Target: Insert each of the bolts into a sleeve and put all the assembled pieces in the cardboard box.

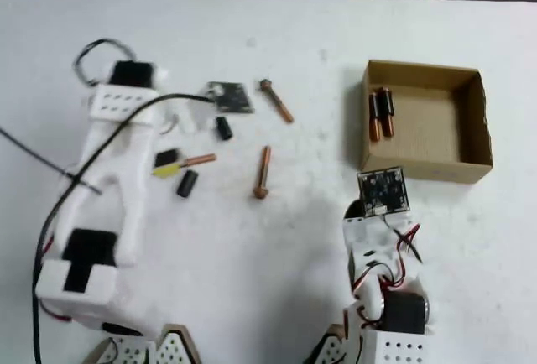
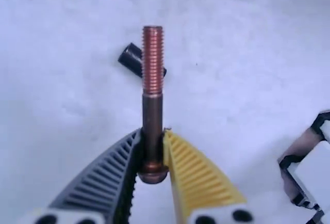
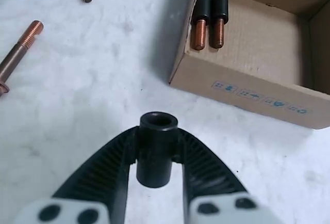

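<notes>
- right gripper (image 3: 157, 140): jaws clenched on a black sleeve (image 3: 154, 170), open bore facing the wrist camera, over the white tabletop (image 3: 93, 95), near the front wall of the cardboard box (image 3: 242, 92)
- left gripper (image 2: 153, 133): grey and yellow jaws grasping a copper bolt (image 2: 152, 79) just above its head, threaded end sticking straight out past the tips
- near sleeve (image 1: 186, 183): loose on the tabletop, just beside the yellow jaw
- loose bolt (image 1: 263, 171): lying between the two arms, head toward the robot
- far sleeve (image 1: 223, 127): loose, beyond the held bolt
- second loose bolt (image 1: 275, 100): farther back, lying diagonally
- assembled pieces (image 3: 202, 12): two, side by side inside the box, against the wall nearest the loose bolts
</notes>
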{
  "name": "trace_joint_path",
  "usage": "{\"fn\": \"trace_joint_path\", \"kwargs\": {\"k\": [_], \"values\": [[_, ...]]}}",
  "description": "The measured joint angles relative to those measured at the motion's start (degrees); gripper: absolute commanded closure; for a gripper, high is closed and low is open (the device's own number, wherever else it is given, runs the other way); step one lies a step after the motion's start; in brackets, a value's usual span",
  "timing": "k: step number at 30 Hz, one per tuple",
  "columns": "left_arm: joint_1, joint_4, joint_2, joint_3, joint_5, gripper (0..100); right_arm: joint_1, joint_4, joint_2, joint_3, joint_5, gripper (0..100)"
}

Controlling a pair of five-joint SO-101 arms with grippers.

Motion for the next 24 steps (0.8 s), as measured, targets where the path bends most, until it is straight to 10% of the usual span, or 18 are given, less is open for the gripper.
{"fn": "trace_joint_path", "kwargs": {"k": [24], "values": [[-15.3,-24.7,-2.46,26.9,-24.97,98,0.0,-3.6,0.0,2.11,0.0,98.1]]}}
